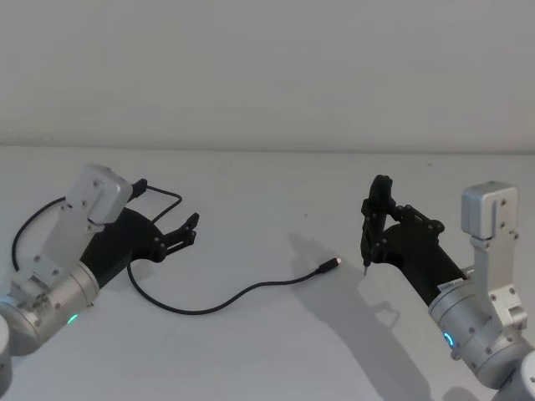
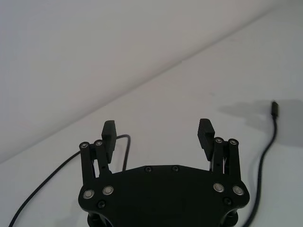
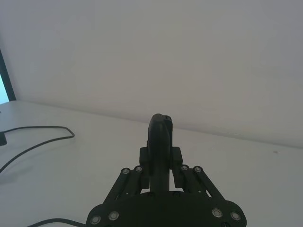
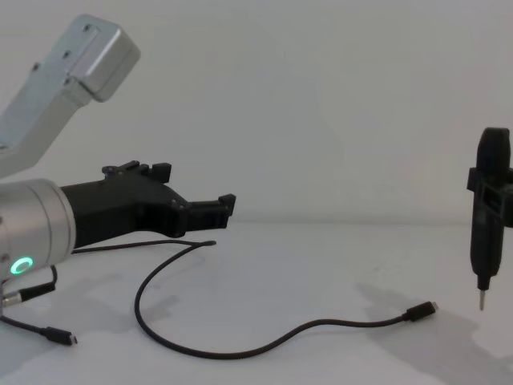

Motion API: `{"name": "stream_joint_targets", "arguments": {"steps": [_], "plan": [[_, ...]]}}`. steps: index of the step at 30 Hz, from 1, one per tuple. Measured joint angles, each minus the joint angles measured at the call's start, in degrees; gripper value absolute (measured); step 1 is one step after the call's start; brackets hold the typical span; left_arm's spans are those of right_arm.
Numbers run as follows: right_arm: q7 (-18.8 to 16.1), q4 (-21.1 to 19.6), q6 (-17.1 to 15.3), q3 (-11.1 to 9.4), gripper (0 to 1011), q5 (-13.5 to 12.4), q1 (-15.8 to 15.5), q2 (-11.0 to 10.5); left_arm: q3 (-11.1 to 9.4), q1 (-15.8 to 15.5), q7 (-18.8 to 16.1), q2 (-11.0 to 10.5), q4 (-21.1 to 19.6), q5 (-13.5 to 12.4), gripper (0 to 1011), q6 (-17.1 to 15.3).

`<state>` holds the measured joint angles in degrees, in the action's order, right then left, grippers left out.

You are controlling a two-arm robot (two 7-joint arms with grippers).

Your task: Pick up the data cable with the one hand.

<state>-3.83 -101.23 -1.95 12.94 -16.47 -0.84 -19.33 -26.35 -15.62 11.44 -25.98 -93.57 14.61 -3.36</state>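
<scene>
Hovering low over the left side of the white table [image 1: 276, 359], the left gripper [image 1: 189, 230] is spreading its two fingers wide and is gripping nothing. The data cable [image 1: 226, 298] is lying flat on the table, passing beneath that gripper and curving loosely toward the middle, and its silver-tipped plug [image 1: 334, 264] is resting well clear of the fingers. On the right, the right gripper [image 1: 375, 236] is clamping a narrow upright black tool [image 4: 487, 210], whose pin tip is pointing down near the plug, apart from it.
</scene>
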Motion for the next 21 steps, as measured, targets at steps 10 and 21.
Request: {"name": "stream_joint_targets", "arguments": {"steps": [10,21], "plan": [[0.00,0.01,0.00,0.00,274,0.00,0.00,0.00,-0.64,-2.35,9.58,-3.85,-0.09,1.98,1001,-1.54],[0.00,0.00,0.00,0.00,275,0.00,0.00,0.00,-2.64,-6.34,20.85,-7.03,1.24,4.83,1000,-5.13]]}}
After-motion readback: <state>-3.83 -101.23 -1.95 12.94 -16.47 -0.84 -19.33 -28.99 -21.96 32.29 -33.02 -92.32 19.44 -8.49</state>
